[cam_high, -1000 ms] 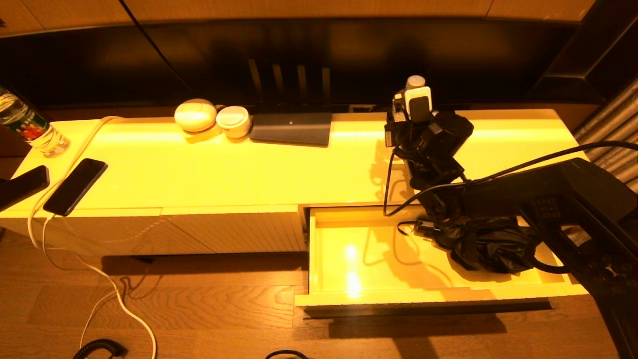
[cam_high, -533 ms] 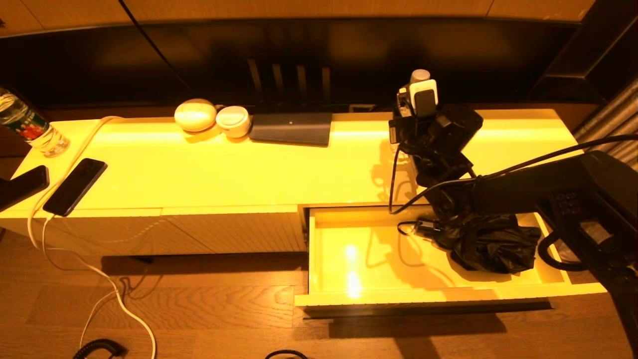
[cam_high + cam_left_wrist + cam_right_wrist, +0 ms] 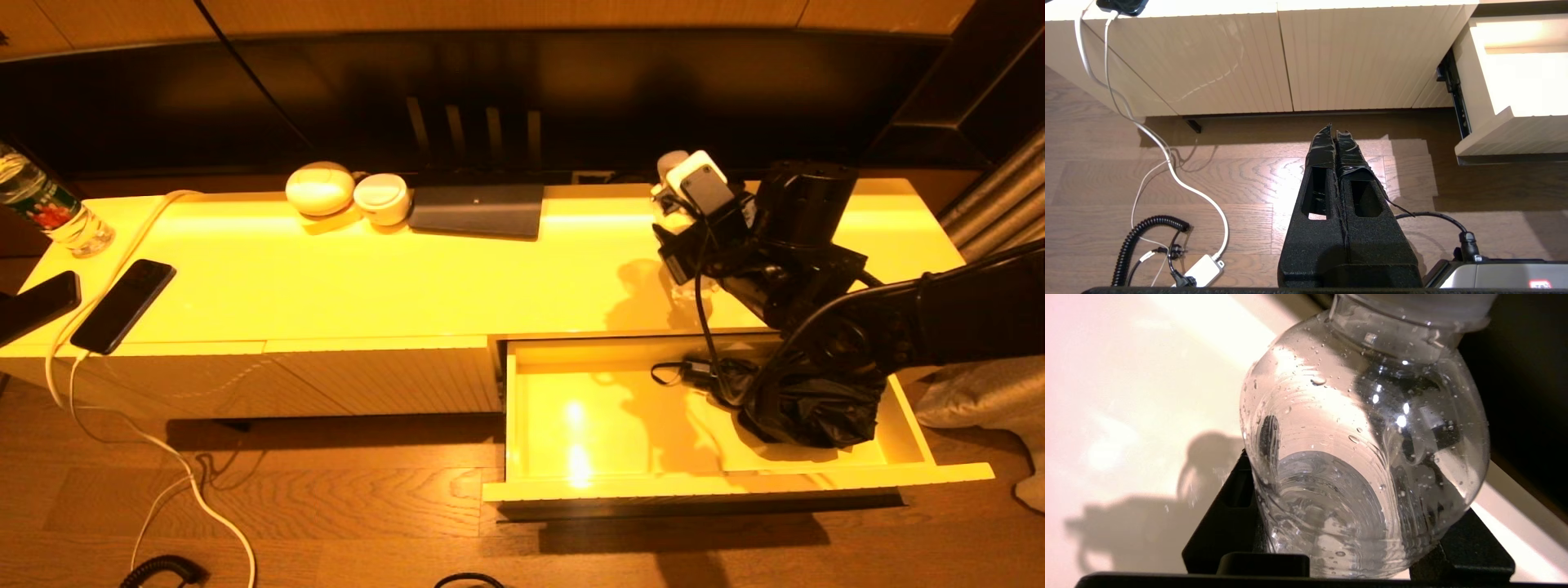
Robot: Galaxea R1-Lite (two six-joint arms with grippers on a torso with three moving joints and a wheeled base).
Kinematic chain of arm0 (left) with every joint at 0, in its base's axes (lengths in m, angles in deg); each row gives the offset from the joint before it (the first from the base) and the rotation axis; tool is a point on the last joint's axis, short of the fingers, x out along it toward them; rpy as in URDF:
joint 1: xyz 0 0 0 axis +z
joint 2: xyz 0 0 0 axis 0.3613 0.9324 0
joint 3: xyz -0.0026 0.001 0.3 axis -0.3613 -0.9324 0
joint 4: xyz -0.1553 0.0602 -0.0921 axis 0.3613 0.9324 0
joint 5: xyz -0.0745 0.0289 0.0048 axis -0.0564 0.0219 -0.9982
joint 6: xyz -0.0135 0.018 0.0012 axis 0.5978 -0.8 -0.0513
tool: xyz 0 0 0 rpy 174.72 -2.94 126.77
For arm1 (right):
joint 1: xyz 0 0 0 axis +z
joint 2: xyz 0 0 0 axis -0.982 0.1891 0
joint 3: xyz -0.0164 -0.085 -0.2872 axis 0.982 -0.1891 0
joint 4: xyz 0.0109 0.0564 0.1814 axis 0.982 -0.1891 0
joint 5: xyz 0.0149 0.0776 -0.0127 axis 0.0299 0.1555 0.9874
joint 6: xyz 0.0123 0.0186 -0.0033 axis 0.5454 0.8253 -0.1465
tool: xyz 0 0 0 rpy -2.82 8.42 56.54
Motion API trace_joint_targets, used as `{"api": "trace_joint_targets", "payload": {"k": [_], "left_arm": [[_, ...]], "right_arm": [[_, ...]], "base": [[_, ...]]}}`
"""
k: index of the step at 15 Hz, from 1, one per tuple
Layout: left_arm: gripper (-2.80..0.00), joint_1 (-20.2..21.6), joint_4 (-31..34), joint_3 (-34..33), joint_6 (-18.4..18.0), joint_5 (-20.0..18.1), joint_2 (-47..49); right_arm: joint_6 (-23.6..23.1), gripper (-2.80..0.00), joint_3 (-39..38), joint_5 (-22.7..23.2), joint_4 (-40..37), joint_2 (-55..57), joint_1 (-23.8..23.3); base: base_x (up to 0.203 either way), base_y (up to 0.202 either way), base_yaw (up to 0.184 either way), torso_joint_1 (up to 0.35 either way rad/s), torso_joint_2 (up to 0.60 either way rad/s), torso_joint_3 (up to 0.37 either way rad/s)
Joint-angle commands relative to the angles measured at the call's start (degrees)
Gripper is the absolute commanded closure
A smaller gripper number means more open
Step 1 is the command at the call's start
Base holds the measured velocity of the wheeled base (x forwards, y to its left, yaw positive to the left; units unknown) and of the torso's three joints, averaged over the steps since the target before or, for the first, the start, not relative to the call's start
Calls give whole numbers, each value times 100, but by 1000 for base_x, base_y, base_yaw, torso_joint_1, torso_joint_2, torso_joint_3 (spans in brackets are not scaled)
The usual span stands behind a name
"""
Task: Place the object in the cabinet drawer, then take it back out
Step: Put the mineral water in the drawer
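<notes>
Clear plastic bottle (image 3: 1363, 457) sits clamped in the right end effector (image 3: 1355, 539), apparently above the cabinet top (image 3: 367, 278).

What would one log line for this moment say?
right tool: grips clear bottle above cabinet top | drawer: open | left tool: shut, parked

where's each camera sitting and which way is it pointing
Head view: high on the robot, looking forward and down at the cabinet top and the open cabinet drawer; the right arm shows.
Left wrist view: low on the left arm, facing the wood floor and ribbed cabinet front; the left gripper, shut, shows.
Right wrist view: behind the right gripper, filled by the clear water bottle it grips over the cabinet top.
Shared: head and left wrist views both see the drawer.
</notes>
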Motion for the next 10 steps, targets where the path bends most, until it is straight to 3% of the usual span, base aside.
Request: {"api": "trace_joint_targets", "payload": {"k": [1,6,10], "left_arm": [[0,0,-4,-9,0,1,0],[0,0,-4,-10,0,1,0],[0,0,-4,-9,0,1,0]], "right_arm": [[-677,0,-730,447,-688,-820,13],[-1780,0,-1293,757,-1925,-1273,138],[-3202,0,-1629,967,-2578,-1254,138]], "base": [[0,0,0,0,0,0],[0,0,0,0,0,0],[0,0,0,0,0,0]]}}
